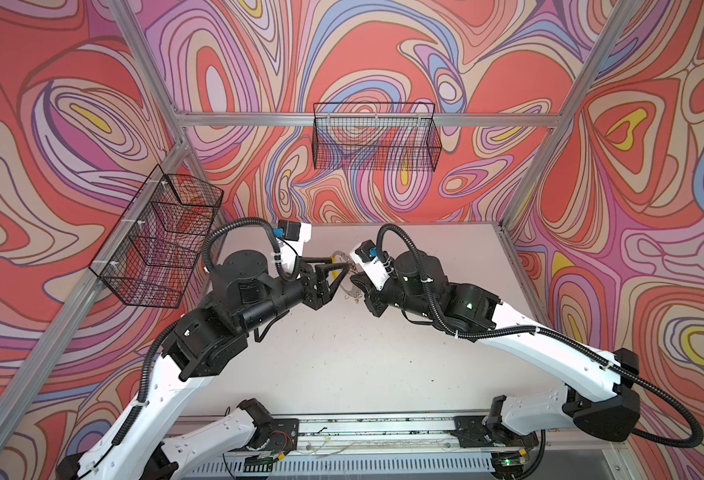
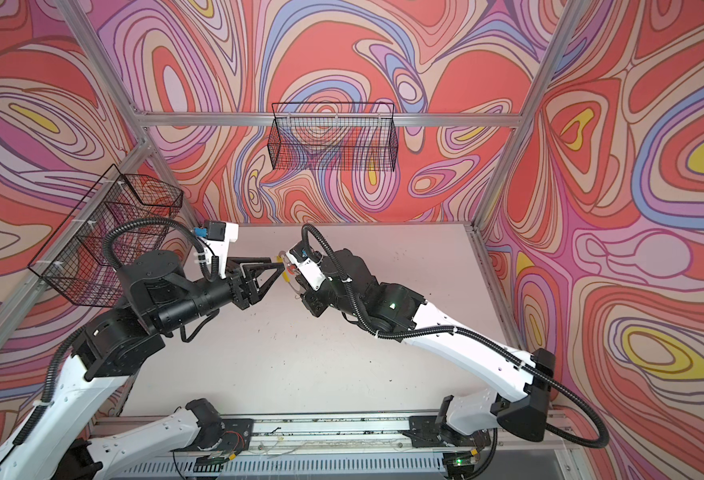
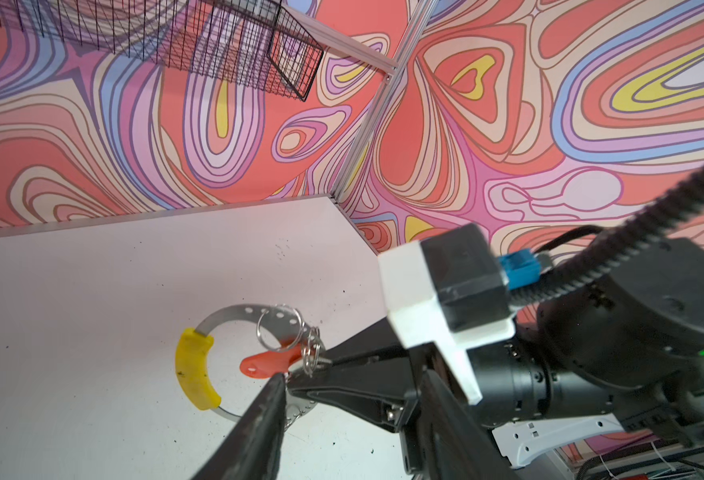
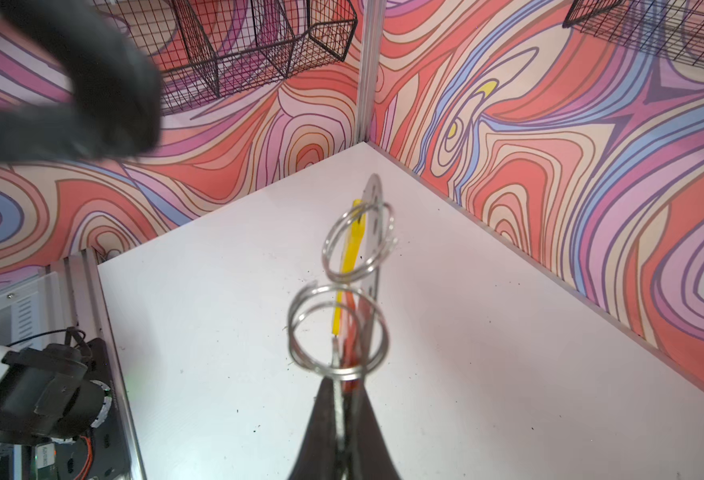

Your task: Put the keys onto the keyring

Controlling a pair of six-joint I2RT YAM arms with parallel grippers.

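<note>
The keyring, a flat grey ring with a yellow arc and wire split rings, is held up on edge above the white table. My right gripper is shut on its rim. In the right wrist view the keyring shows edge-on. A key with a red tag hangs at a split ring beside that grip. My left gripper is open, with one fingertip just below the red tag. In a top view the left gripper and the right gripper meet at the keyring.
Two black wire baskets hang on the walls, one at the back and one on the left. Aluminium frame posts stand at the table's far corners. Both arms lean in over the table's middle and rear.
</note>
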